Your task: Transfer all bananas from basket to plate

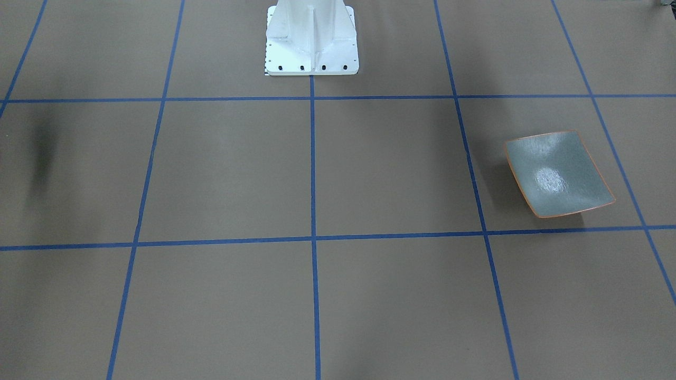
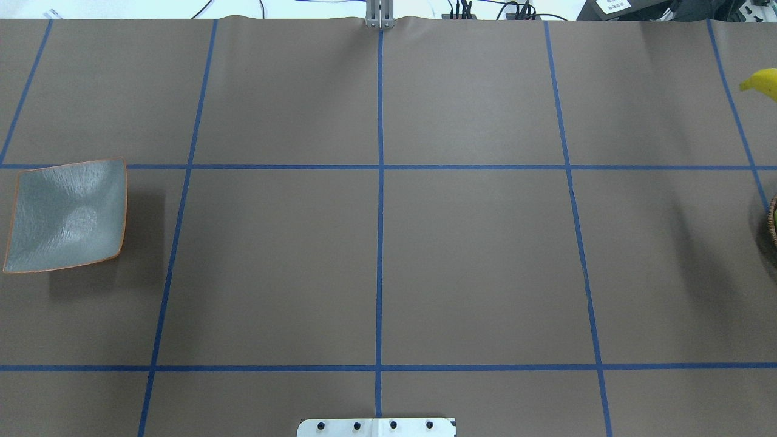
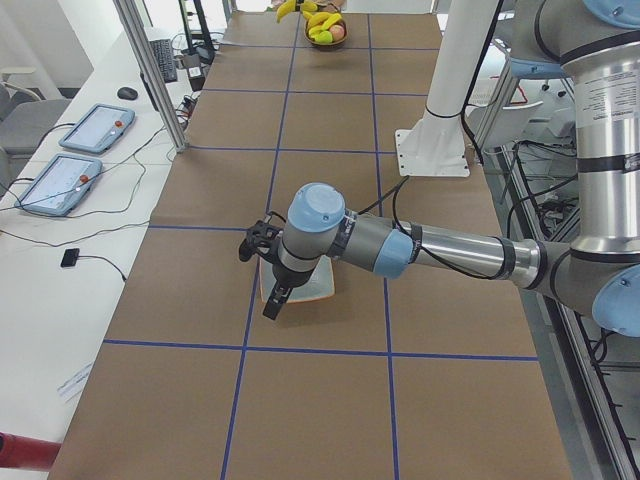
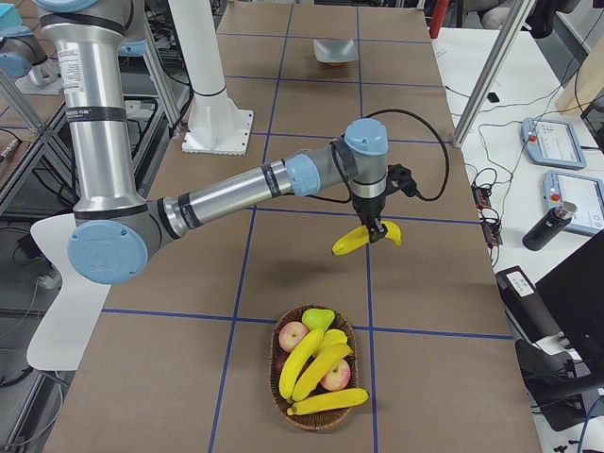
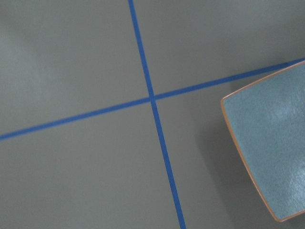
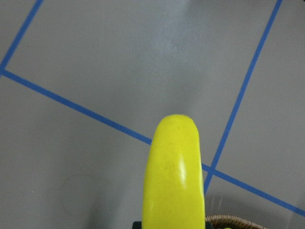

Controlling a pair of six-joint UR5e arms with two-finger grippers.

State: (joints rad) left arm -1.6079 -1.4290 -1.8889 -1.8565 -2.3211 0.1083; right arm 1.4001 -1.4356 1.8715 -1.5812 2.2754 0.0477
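Note:
My right gripper (image 4: 377, 226) holds one yellow banana (image 4: 366, 239) in the air above the table, past the basket (image 4: 316, 377). The banana fills the bottom of the right wrist view (image 6: 174, 176), and its tip shows at the overhead view's right edge (image 2: 762, 82). Three more bananas (image 4: 316, 370) lie in the basket. The grey-green plate (image 2: 67, 215) with the orange rim is empty at the table's left end. My left gripper (image 3: 275, 300) hovers over the plate's edge (image 3: 318, 290). I cannot tell whether it is open or shut.
The wicker basket also holds red apples (image 4: 294, 335) and a green pear (image 4: 318, 319). Its rim shows at the overhead view's right edge (image 2: 773, 218). The white robot base (image 1: 311, 39) stands at mid-table. Blue tape lines grid the brown table.

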